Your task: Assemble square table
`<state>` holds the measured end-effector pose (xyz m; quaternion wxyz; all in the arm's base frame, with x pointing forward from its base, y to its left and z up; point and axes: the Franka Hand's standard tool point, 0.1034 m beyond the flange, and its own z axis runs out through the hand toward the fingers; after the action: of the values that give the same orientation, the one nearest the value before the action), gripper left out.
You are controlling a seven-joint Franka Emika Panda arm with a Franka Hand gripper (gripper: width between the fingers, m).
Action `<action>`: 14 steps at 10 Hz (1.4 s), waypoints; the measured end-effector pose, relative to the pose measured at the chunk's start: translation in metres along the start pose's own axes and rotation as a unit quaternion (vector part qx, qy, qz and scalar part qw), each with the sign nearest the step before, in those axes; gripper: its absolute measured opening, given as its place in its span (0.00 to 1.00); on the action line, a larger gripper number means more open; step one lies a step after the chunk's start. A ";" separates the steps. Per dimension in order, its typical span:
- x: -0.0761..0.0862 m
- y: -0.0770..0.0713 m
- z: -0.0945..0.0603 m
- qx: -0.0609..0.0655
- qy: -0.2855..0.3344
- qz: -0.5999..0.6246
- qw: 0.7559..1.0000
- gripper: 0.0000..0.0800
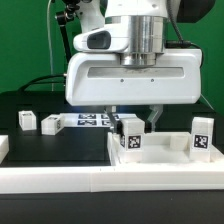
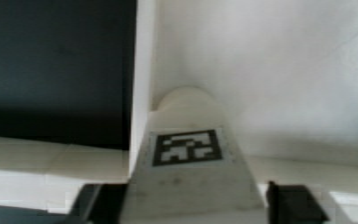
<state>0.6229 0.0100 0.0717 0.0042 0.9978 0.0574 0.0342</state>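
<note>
The square table's white slab (image 1: 165, 158) lies at the front right, and its pale surface (image 2: 282, 90) fills much of the wrist view. A short white tagged leg (image 1: 130, 138) stands upright near the slab's left edge. My gripper (image 1: 134, 122) reaches down over it. In the wrist view its dark fingers (image 2: 101, 205) stand on both sides of this leg (image 2: 190, 150). Another tagged leg (image 1: 203, 136) stands on the slab at the exterior view's right. Two more legs (image 1: 26, 120) (image 1: 50, 124) rest on the black table at the left.
The marker board (image 1: 90, 120) lies flat behind the gripper. A long white border rail (image 1: 90, 183) runs along the front edge. The arm's bulky white hand (image 1: 135, 75) hides the middle of the scene. A green wall stands behind.
</note>
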 end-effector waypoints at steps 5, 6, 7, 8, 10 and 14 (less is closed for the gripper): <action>-0.001 0.004 0.000 0.004 0.000 0.157 0.988 0.36; -0.003 0.005 0.000 0.006 -0.001 0.198 0.980 0.36; -0.004 0.006 0.001 0.006 -0.002 0.241 0.971 0.36; -0.004 0.006 0.001 0.005 -0.002 0.264 0.965 0.36; -0.005 0.007 0.001 0.004 -0.003 0.299 0.954 0.37; -0.005 0.007 0.002 0.003 -0.004 0.323 0.946 0.76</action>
<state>0.6185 0.0024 0.0697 -0.0101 0.9630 -0.2676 0.0294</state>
